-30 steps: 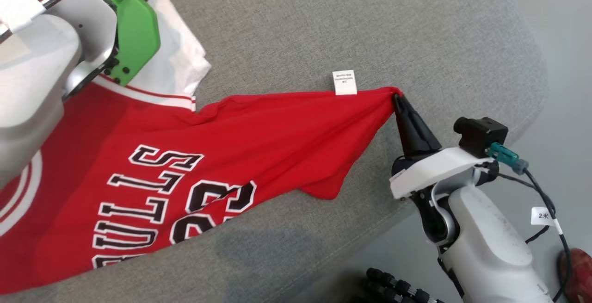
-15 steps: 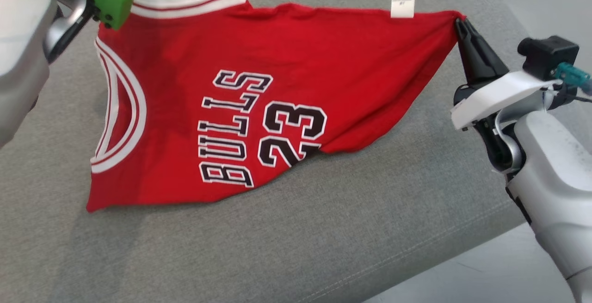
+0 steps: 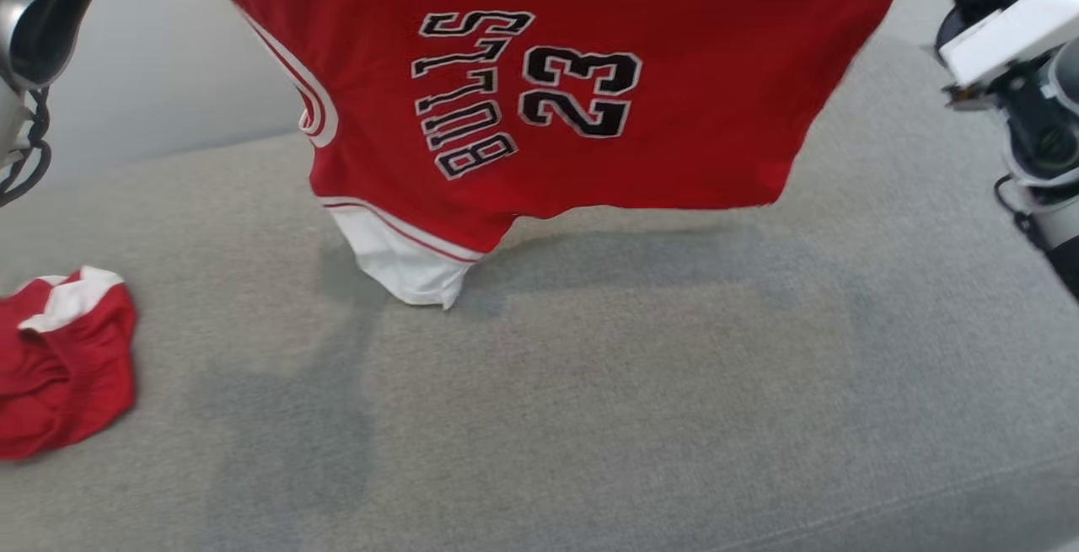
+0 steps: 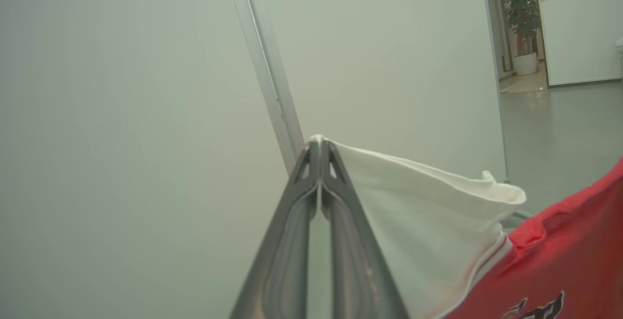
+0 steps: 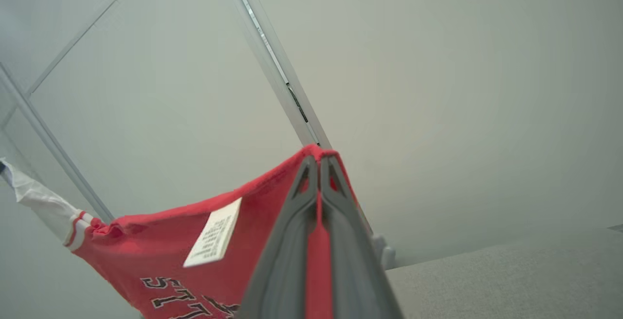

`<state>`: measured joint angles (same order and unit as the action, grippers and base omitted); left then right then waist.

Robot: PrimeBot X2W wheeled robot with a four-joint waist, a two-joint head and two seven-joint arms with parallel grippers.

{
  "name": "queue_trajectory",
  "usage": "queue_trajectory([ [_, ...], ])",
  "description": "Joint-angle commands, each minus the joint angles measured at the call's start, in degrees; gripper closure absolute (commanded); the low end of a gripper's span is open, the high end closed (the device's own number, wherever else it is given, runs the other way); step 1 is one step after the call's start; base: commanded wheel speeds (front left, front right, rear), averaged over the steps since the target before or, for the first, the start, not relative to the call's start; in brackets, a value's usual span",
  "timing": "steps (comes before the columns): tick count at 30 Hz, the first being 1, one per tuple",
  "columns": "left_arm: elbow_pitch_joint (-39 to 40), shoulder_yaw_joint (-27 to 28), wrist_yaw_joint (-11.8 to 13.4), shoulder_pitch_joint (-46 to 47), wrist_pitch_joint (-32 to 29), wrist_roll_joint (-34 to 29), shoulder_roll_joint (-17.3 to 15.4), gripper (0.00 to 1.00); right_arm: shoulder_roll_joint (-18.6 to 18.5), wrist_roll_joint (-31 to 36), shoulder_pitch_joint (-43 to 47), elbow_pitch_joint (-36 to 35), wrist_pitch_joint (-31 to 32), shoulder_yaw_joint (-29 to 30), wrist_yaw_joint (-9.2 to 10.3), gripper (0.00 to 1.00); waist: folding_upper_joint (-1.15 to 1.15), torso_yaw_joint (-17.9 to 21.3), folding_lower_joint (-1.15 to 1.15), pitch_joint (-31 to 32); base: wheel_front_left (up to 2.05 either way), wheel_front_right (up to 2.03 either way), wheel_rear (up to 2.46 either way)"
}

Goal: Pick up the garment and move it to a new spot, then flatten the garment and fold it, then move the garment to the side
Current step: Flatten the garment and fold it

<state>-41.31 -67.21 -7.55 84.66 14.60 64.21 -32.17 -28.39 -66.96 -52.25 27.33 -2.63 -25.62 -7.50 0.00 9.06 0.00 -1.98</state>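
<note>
Red cloth jersey (image 3: pixel 700 114) with black "BULLS 23" print and white sleeve trim hangs spread out above the grey fabric sofa seat (image 3: pixel 641 417), lettering turned sideways. Left gripper (image 4: pixel 320 144) is clamped on the white sleeve edge. Right gripper (image 5: pixel 320 161) is clamped on a red hem corner, near the white care label (image 5: pixel 214 238). Lowest white sleeve reaches down to the seat, contact unclear. A crumpled red-and-white cloth (image 3: pixel 63 379) lies on the seat's left end.

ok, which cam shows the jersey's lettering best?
Head view: the lettering, BULLS and 23, is whole and sharp on the held-up jersey. Right wrist view catches part of it at its bottom edge; left wrist view just a scrap in its bottom right corner.
</note>
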Motion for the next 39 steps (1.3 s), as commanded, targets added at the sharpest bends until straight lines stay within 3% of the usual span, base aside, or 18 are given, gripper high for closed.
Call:
queue_trajectory([
  [1, 0.9, -0.3, 0.1, 0.1, -0.4, 1.0, -1.2, 1.00, -1.4, -1.4, -1.2, -0.6, 0.7, 0.5, 0.02, 1.00, 0.00, -5.1, 0.00, 5.4, 0.00, 0.00, 0.00],
  [8, 4.3, -1.5, 0.1, 3.2, -1.1, 5.3, -2.8, 1.00, -6.5, -2.2, -5.5, -3.1, 3.9, -2.2, 0.01, 1.00, 0.00, -6.5, 0.00, 7.3, 0.00, 0.00, 0.00],
  [15, 5.9, -3.6, 0.1, 5.6, -2.4, 6.6, -2.0, 1.00, -10.7, -0.5, -8.8, -3.9, 7.2, -6.2, 0.01, 1.00, 0.00, -7.1, 0.00, 7.1, 0.00, 0.00, 0.00],
  [21, 5.9, -4.6, 0.1, 6.7, -4.3, 8.5, -0.5, 1.00, -10.8, 0.1, -10.9, -1.9, 9.2, -8.5, 0.01, 1.00, 0.00, -6.9, 0.00, 4.5, 0.00, 0.00, 0.00],
  [26, 6.3, -5.2, 0.1, 8.9, -8.0, 9.7, 0.0, 1.00, -8.7, 1.5, -14.4, 2.1, 11.0, -9.9, 0.01, 1.00, 0.00, -6.1, 0.00, -1.5, 0.00, 0.00, 0.00],
  [33, 3.3, -5.4, 0.1, 19.1, -9.3, 6.9, 1.6, 1.00, -0.4, 9.4, -28.5, 14.4, 8.5, -9.1, 0.02, 1.00, 0.00, -4.5, 0.00, -19.1, 0.00, 0.00, 0.00],
  [34, 3.3, -5.4, 0.1, 19.1, -9.3, 6.9, 1.6, 1.00, -0.4, 9.4, -28.5, 14.4, 8.5, -9.1, 0.02, 1.00, 0.00, -4.5, 0.00, -19.1, 0.00, 0.00, 0.00],
  [35, -0.2, -5.1, 0.1, 22.7, -5.2, 3.8, 2.6, 1.00, 3.0, 13.9, -33.2, 19.6, 3.5, -8.1, 0.01, 1.00, 0.00, -3.5, 0.00, -24.0, 0.00, 0.00, 0.00],
  [36, -0.2, -5.1, 0.1, 22.7, -5.2, 3.8, 2.6, 1.00, 3.0, 13.9, -33.2, 19.6, 3.5, -8.1, 0.01, 1.00, 0.00, -3.5, 0.00, -24.0, 0.00, 0.00, 0.00],
  [39, -5.5, -3.5, 0.9, 29.3, -0.1, -2.1, 4.6, 1.00, 6.8, 21.4, -41.6, 28.7, -8.2, -4.9, 0.03, 1.00, 0.00, -2.1, 0.00, -29.8, 0.00, 0.00, 0.00],
])
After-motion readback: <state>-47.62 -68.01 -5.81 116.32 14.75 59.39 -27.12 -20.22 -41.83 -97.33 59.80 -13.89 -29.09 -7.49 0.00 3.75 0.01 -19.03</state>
